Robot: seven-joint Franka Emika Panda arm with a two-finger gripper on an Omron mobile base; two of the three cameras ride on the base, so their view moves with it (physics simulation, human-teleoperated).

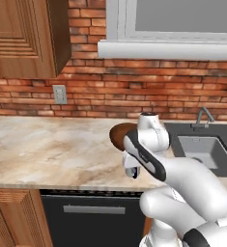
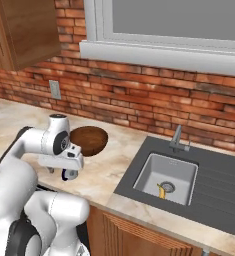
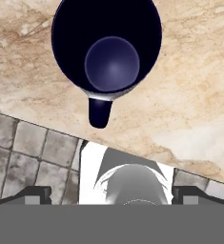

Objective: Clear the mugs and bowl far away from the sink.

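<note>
A mug [image 3: 106, 45] with a dark blue inside stands upright on the marble counter, close to its front edge, with its handle [image 3: 99, 112] turned toward that edge. My gripper [image 3: 111, 194] hangs above the mug and points straight down. It is open wide, and its fingertips [image 3: 37, 193] hold nothing. From the base views the same mug [image 1: 132, 172] [image 2: 69, 174] peeks out under the hand. The brown bowl [image 1: 119, 135] [image 2: 89, 141] sits just behind the arm, on the counter left of the sink [image 1: 204, 149] [image 2: 166, 172].
The faucet [image 2: 177, 137] rises behind the basin, and a small yellow object [image 2: 160, 191] lies by the drain. A ridged drainboard [image 2: 224, 185] lies to the right. The marble counter [image 1: 42, 149] stretches left under a wall cabinet [image 1: 23, 36]. Tiled floor [image 3: 32, 147] shows past the edge.
</note>
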